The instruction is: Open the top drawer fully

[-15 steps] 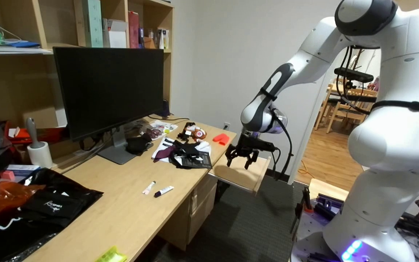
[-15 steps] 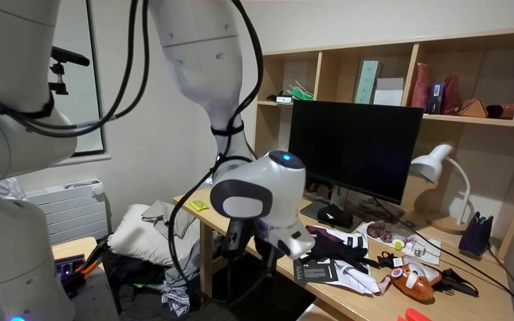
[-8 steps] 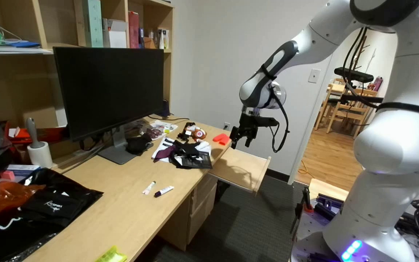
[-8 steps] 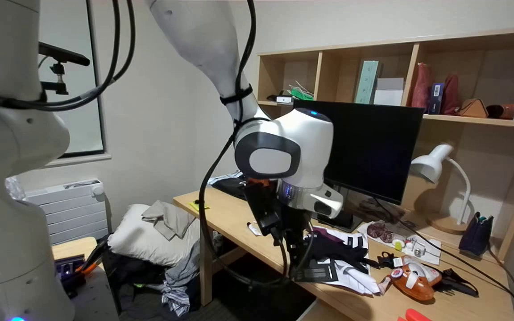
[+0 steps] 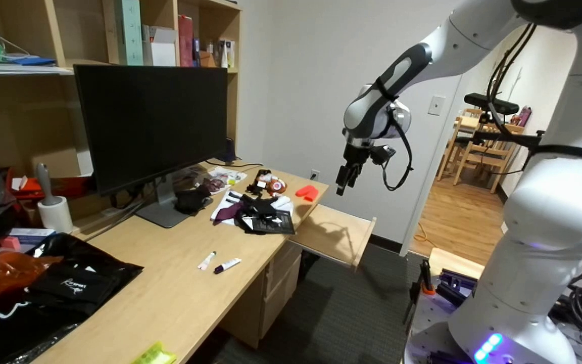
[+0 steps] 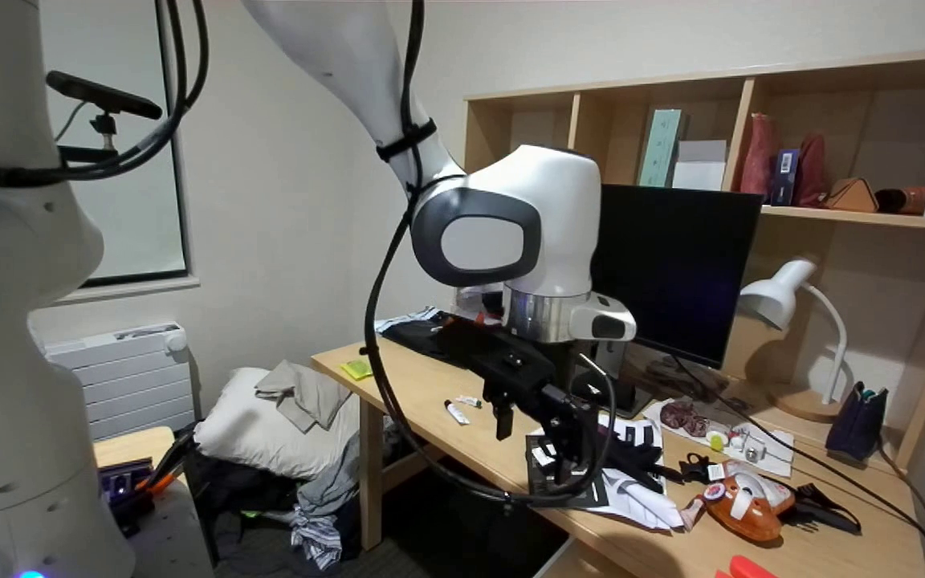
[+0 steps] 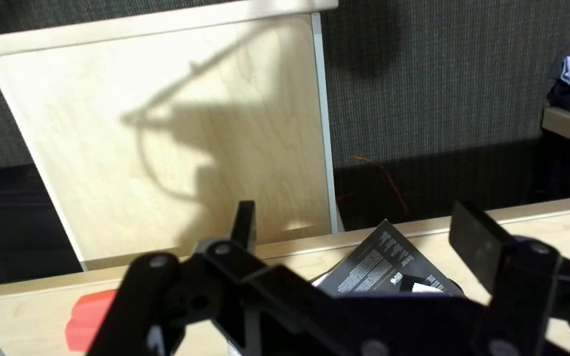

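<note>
Fingers [image 7: 480,249] hang apart, higher than the top drawer [image 5: 332,234], which juts from the desk [image 5: 180,283].

In both exterior views the forearm [image 5: 455,53] was slanted down to the wrist [image 5: 363,117]; the gripper [image 7: 356,230] was pointed nearly straight down — its fingers [image 7: 478,247], in the wrist view, were parted widely.

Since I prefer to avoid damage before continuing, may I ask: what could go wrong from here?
The hanging black cable could catch on the front panel of the top drawer if the open hand comes down. That hand might also knock the black printed card whose corner reaches the edge of the desk. The top drawer stands far out, so pulling further may strain it.
</note>
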Robot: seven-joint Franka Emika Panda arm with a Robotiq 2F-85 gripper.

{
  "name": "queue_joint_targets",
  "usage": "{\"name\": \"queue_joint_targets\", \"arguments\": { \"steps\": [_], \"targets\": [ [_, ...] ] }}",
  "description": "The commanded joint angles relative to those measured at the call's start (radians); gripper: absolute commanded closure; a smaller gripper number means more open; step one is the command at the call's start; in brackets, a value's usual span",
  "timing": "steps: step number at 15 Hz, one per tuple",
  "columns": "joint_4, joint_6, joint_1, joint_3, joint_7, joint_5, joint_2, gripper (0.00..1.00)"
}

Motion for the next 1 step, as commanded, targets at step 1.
{"name": "queue_joint_targets", "arguments": {
  "steps": [1],
  "targets": [
    [-0.008, -0.002, 0.063, -0.065, -0.015, 0.001, -0.013, 0.00]
  ]
}}
